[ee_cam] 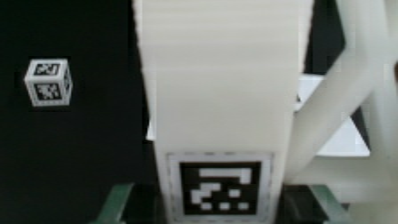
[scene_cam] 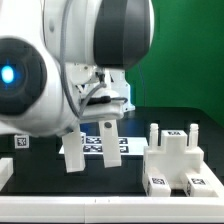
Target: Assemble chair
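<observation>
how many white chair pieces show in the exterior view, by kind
upright bars: 2
joined block: 1
small tagged cube: 1
total: 4

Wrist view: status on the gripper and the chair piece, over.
Gripper shut on white tagged slab. Partly built chair at exterior view's right. Small tagged block clear of slab.

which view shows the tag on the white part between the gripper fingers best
The wrist view: the tag sits large and head-on on the white part, its black-and-white pattern clear. The exterior view shows the gripper with the part small beneath it, and the tag cannot be made out.
</observation>
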### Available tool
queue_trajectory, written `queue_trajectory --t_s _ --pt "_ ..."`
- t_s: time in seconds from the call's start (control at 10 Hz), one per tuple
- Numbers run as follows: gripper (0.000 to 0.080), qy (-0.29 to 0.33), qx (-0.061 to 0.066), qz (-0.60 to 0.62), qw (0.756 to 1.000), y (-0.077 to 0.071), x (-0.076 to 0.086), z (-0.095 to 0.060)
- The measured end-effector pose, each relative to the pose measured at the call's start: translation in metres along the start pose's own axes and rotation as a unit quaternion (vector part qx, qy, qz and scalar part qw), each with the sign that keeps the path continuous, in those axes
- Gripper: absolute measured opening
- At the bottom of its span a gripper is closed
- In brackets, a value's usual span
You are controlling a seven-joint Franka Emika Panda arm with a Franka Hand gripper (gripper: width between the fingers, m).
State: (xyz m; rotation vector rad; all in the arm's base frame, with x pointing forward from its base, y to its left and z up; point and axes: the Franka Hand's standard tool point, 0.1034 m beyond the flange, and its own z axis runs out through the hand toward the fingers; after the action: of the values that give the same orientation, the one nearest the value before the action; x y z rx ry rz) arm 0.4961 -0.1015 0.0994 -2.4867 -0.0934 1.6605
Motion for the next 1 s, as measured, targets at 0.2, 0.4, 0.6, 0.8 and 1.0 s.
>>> queue_trajectory --t_s 0.2,0.4,0.6,0.8,1.0 --pt "0.0281 -0.021 -0.040 -0.021 0.999 0.017 -0.005 -0.005" --pt "0.0281 -0.013 -0.039 -0.028 0.999 0.019 -0.001 -0.004" --pt "0.0281 -0.014 -0.041 -0.032 0.999 0.017 -0.001 -0.004" --pt "0.0281 -0.045 -0.068 -0.018 0.997 0.018 -0.005 -0.003" --pt "0.0281 -0.044 -0.083 0.022 0.995 0.006 -0.004 -0.002"
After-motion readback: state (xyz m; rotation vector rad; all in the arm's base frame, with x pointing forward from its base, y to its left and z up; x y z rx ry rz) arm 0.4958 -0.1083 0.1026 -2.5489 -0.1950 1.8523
